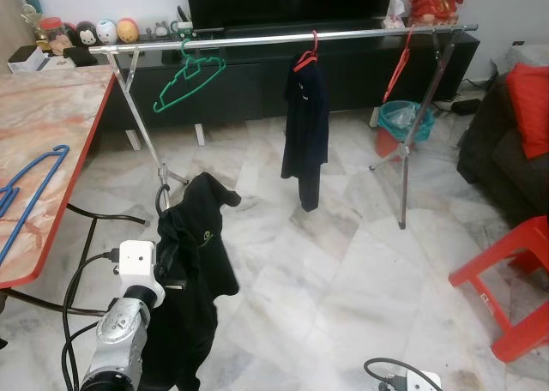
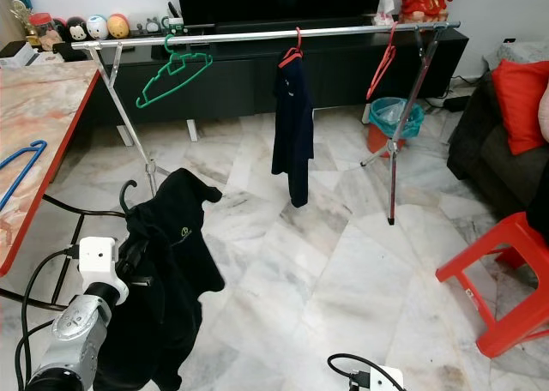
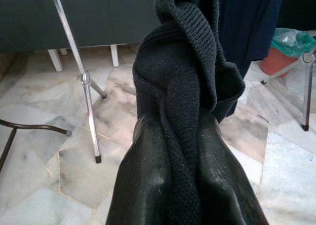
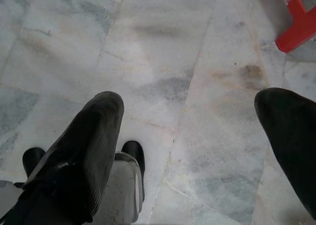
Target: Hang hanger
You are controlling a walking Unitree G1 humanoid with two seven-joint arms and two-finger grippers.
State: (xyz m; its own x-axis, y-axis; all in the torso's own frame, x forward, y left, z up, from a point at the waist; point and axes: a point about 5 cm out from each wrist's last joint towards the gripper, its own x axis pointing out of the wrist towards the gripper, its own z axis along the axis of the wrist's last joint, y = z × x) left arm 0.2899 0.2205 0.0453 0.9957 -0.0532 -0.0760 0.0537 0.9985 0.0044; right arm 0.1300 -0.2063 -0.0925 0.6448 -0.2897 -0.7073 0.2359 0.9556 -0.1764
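Observation:
A black garment on a black hanger, whose hook sticks up at its top, hangs from my left gripper. That gripper is shut on the knitted cloth, low at the left, well short of the rack. The silver rail of the clothes rack runs across the far side. On it hang a green hanger, a navy shirt on a red hanger, and a bare red hanger. My right gripper is open over the marble floor with nothing between its fingers.
A marble table with a red edge stands at the left, with a blue hanger on it. A red plastic stool and a dark sofa are at the right. A red bin with a green bag in it sits behind the rack's right leg.

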